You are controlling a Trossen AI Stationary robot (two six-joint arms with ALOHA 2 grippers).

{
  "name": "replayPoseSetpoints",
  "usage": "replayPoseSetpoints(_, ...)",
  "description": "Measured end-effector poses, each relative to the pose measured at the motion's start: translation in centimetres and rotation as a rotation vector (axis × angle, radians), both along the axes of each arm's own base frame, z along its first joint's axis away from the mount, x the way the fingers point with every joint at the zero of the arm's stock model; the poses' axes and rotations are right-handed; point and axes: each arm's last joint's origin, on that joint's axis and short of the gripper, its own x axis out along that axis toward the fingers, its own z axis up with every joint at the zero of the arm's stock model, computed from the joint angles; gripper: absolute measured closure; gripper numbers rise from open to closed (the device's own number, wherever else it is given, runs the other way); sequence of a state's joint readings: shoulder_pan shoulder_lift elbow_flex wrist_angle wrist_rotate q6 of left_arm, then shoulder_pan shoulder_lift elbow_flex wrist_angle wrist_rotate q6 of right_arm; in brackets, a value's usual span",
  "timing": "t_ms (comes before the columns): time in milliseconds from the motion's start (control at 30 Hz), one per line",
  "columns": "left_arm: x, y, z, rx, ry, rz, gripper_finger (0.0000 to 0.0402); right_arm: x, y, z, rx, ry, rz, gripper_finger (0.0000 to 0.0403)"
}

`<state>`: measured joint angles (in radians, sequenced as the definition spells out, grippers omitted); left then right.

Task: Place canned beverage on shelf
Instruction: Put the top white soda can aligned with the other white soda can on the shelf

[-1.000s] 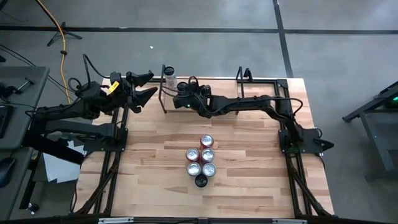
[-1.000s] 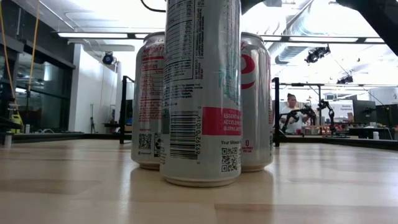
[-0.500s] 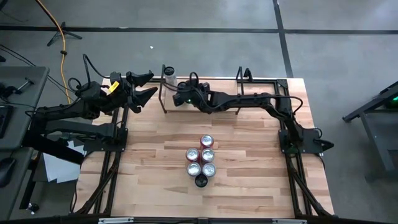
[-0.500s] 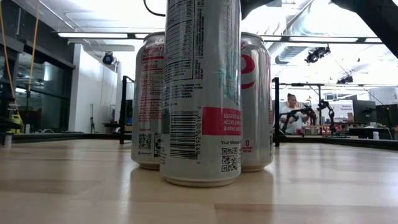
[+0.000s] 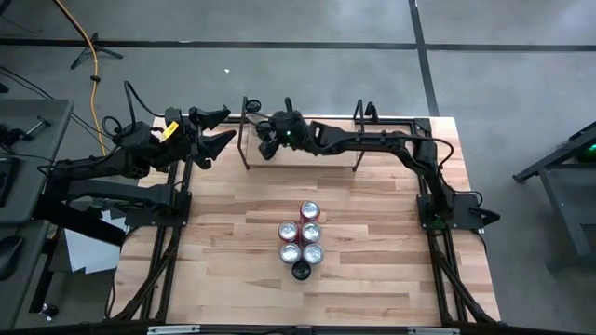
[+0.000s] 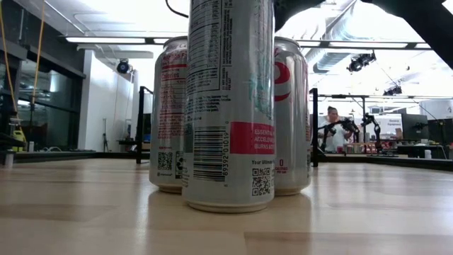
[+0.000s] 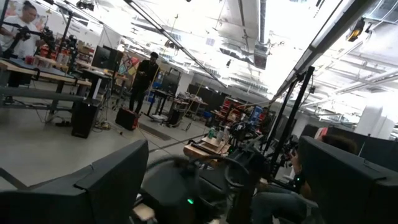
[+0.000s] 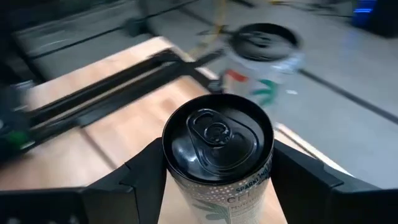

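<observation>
Right arm stretched across the table's far edge, right gripper [image 8: 217, 186] clamped on a black-topped can [image 8: 217, 146] over the shelf's [image 5: 300, 158] left end. Second can [image 8: 264, 59] just beyond, blurred, by the far corner. Left gripper [image 5: 216, 130] parked wide open off the table's left far corner. Cluster of cans [image 5: 302, 238] mid-table, well apart from the shelf. Person [image 6: 331, 127] in the room behind.
</observation>
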<state>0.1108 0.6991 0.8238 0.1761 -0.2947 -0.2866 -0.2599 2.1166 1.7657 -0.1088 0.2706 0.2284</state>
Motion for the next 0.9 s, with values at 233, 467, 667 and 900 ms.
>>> replayPoseSetpoints(233, 0.0, 0.0, 0.0, 0.000, 0.001, 0.000, 0.0030, -0.6, -2.6, 0.1, 0.042, -0.027, 0.147, 0.0171)
replayPoseSetpoints(467, 0.0, 0.0, 0.0, 0.000, 0.003, 0.000, 0.0030, -1.2, -4.3, 0.2, 0.053, -0.039, 0.149, 0.0166)
replayPoseSetpoints(667, 0.0, 0.0, -0.1, -0.002, 0.009, 0.006, 0.0030, -1.3, -4.5, 0.2, 0.057, -0.042, 0.156, 0.0151)
replayPoseSetpoints(900, 0.1, 0.0, -0.4, -0.031, 0.031, 0.001, 0.0030, -1.3, -4.5, 0.2, 0.023, -0.025, 0.140, 0.0124)
